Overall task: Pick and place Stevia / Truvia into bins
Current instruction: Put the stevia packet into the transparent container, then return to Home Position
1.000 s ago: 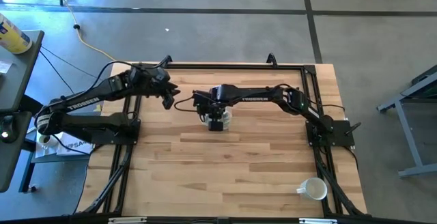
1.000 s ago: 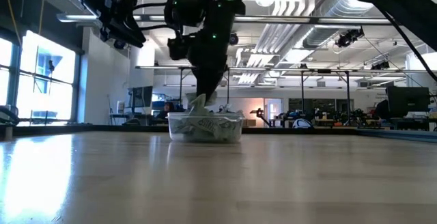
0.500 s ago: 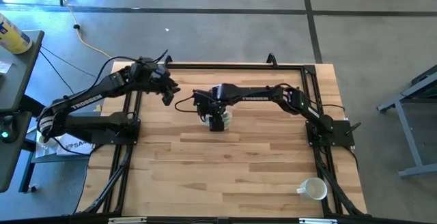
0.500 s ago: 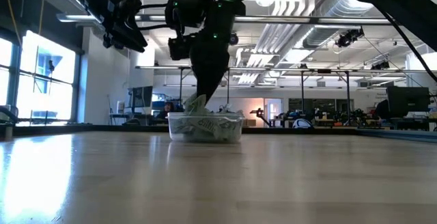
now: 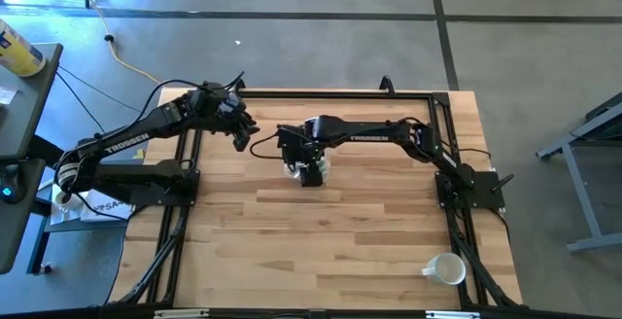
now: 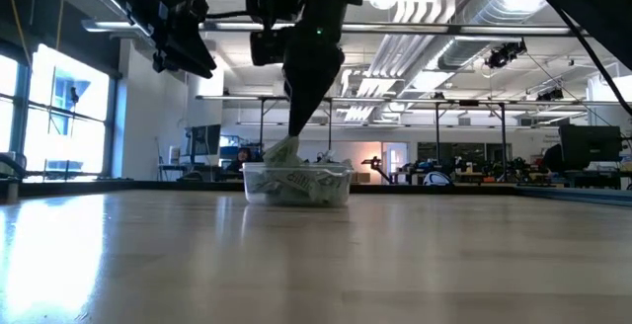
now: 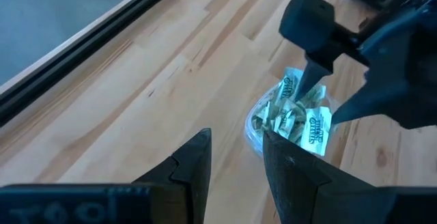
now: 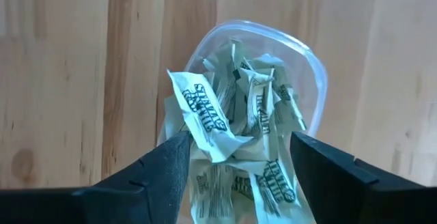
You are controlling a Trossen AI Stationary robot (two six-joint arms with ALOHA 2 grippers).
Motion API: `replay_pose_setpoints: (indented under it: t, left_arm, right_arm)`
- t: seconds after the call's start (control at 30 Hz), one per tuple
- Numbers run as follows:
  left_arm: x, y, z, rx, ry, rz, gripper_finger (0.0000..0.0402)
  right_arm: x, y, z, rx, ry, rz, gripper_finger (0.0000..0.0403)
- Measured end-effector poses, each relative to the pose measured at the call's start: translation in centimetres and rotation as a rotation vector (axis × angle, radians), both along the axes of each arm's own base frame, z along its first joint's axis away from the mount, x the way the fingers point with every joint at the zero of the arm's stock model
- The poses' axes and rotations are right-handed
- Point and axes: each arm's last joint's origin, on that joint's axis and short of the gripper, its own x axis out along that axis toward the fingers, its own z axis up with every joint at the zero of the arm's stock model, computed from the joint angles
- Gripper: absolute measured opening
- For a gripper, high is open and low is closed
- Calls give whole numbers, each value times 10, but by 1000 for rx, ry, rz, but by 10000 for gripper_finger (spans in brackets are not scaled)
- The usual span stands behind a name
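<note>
The bin is a clear plastic bowl (image 8: 300, 53) heaped with pale green and white Stevia sachets (image 8: 263, 115); it stands on the table's far middle (image 6: 296, 184). One sachet (image 8: 205, 118) lies tilted on top of the pile and sticks up over the rim (image 6: 281, 151). My right gripper (image 8: 239, 149) hangs open just over the bowl (image 5: 311, 175), pointing down, a finger on each side of the pile. My left gripper (image 7: 235, 156) hovers open and empty above the table's far left part (image 5: 240, 142), looking toward the bowl (image 7: 256, 125).
A white mug (image 5: 447, 268) lies near the table's front right corner. A black frame (image 5: 185, 178) runs around the tabletop. Bare wood spreads across the rest of the near half (image 5: 321, 241).
My right gripper has risen a little above the bowl. The sachet that stood at its fingertips has stayed behind, sticking up from the pile at the bowl's rim.
</note>
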Motion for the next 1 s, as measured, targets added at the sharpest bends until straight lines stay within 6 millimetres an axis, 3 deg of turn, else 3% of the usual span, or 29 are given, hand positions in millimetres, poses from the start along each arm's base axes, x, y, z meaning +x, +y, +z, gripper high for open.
replay_pose_setpoints:
  t: [0.23, 0.47, 0.73, 0.87, 1.0]
  left_arm:
    - [0, 0, 0, -7, -9, 4, 166]
    - [0, -1, 2, -74, -46, 28, 166]
    - [2, -4, 6, -277, -155, 70, 166]
    - [5, -7, 8, -350, -195, 97, 166]
    - [16, -18, 14, -345, -260, 117, 166]
  right_arm:
    - [-2, 8, 3, -8, 12, 45, 244]
    - [-12, 8, -19, -20, 127, 31, 243]
    - [-14, 26, 25, -93, -50, 64, 243]
    - [-36, 28, 27, -96, -22, 74, 243]
    - [-84, 40, 23, -71, -16, 47, 243]
